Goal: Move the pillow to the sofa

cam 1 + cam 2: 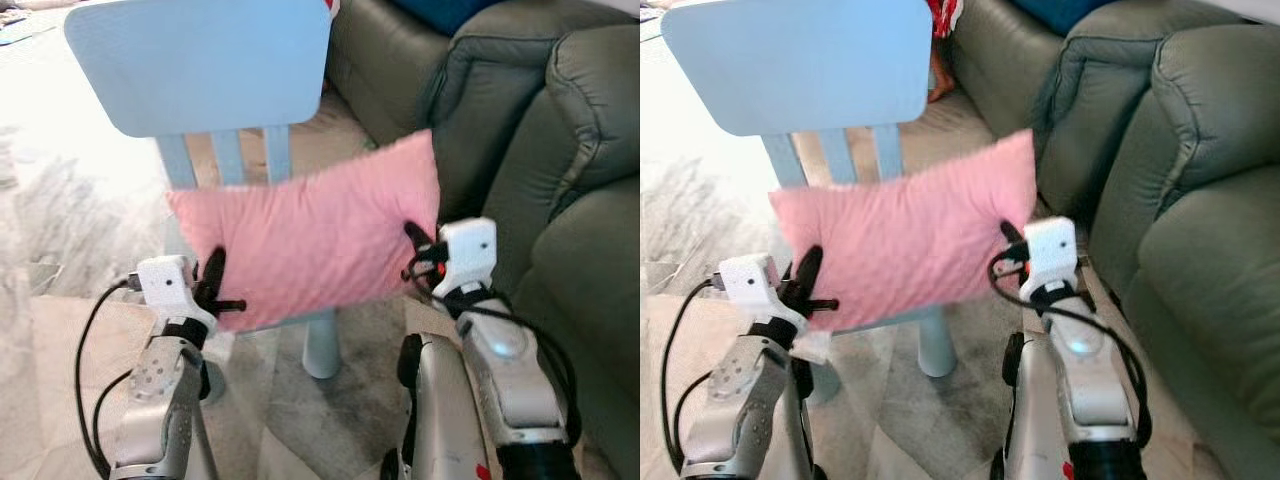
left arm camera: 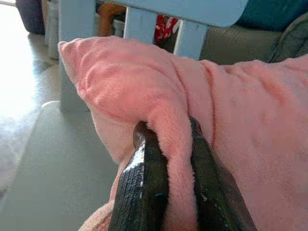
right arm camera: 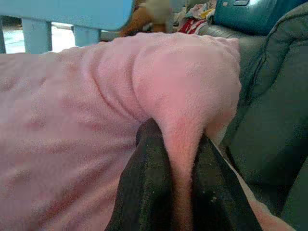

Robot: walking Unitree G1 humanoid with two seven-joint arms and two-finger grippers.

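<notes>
The pink pillow (image 1: 310,235) hung in the air before the light-blue chair (image 1: 205,70), just beside the grey-green sofa (image 1: 560,150). Each end was pinched in a fold, likely so it stayed level for the carry: the left gripper (image 2: 168,159) clamped one edge, the right gripper (image 3: 175,163) the other. Its fleecy cover looked soft, plump and creased.

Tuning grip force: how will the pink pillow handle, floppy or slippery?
Likely soft: the pillow bunches into a fold between the left end effector fingers. Probably light, spanning both pinches with little sag. The right end effector bites plush, likely non-slippery fabric.
</notes>
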